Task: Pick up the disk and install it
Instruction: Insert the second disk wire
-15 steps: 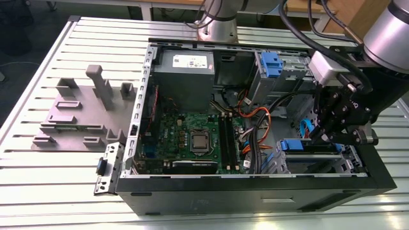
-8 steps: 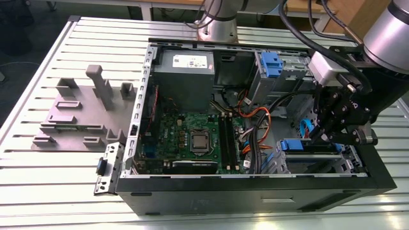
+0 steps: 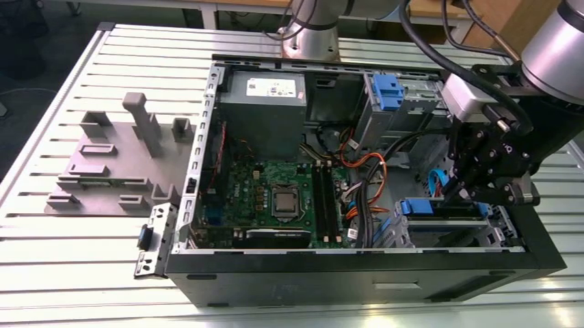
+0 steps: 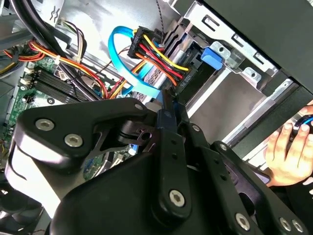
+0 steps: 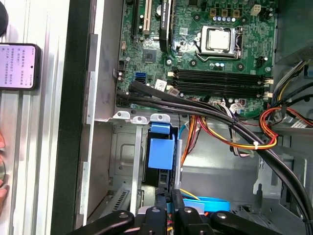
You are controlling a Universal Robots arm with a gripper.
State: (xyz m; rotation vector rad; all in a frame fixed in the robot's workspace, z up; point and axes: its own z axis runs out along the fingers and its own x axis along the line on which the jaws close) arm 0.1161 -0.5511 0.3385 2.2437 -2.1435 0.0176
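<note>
Nearest the camera, the slatted metal table (image 3: 55,232) carried an open computer case (image 3: 365,273), its black near wall running across the front of the exterior view. Just behind that wall, in the near corner on the exterior view's right, the disk (image 3: 425,207) sat low in a metal drive cage, with its blue bracket tab turned toward the middle of the case. In the first wrist view the same blue tab (image 5: 160,152) stood in the cage slot just beyond the gripper (image 5: 170,198). The gripper (image 3: 470,191) hung over that cage, reaching down into the case right above the disk. Whether it was gripping the disk, merely touching it or free of it could not be told. A looped blue cable (image 3: 436,181) rose just beside it. In the second wrist view a person's hand (image 4: 288,152) rested at the case's edge, and in the first wrist view a phone (image 5: 17,66) lay on the table outside the case. Farther in, the green motherboard (image 3: 273,184) covered the middle of the case floor. On the exterior view's left, right beside the case, a grey fixture block (image 3: 109,164) stood on the table. At the far wall sat the grey power supply box (image 3: 264,102), and to its right another blue-tabbed drive (image 3: 388,89) stood upright in its bay. The arm's base (image 3: 310,34) rose beyond the case.
</note>
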